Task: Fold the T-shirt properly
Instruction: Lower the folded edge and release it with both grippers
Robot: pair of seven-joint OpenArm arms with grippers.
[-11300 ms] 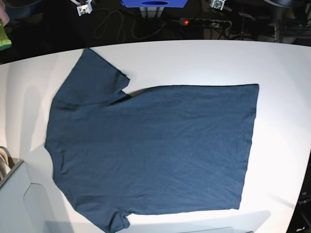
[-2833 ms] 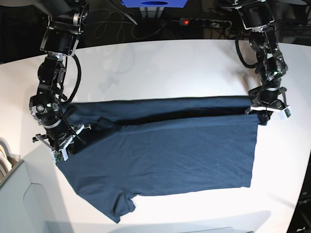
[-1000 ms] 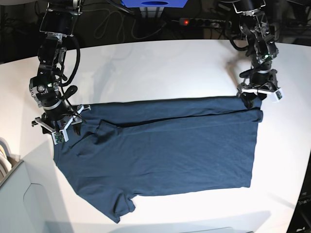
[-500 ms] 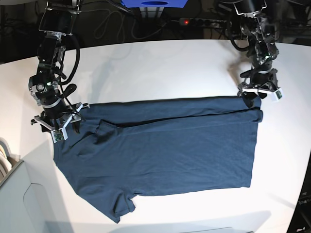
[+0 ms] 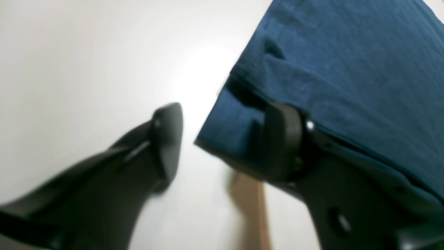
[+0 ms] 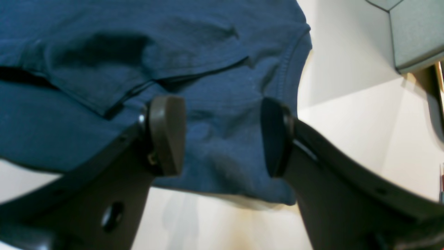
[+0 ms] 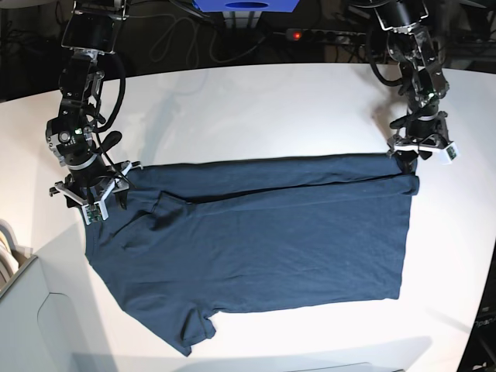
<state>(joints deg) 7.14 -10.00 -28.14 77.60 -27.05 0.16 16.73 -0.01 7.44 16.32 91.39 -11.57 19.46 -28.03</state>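
The T-shirt (image 7: pixel 263 248) lies flat on the counter (image 7: pixel 271 108), far edge folded over; with both the left hand (image 7: pixel 419 154) and right hand (image 7: pixel 91 198) open, next comes regrasping the folded edge.

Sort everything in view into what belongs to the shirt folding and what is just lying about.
Belongs to the job:
- dark navy-blue short-sleeved cotton T-shirt, one long edge folded over
- left gripper
- right gripper
- white table

Just lying about:
- black power strip with a red light
- blue box
- black cables
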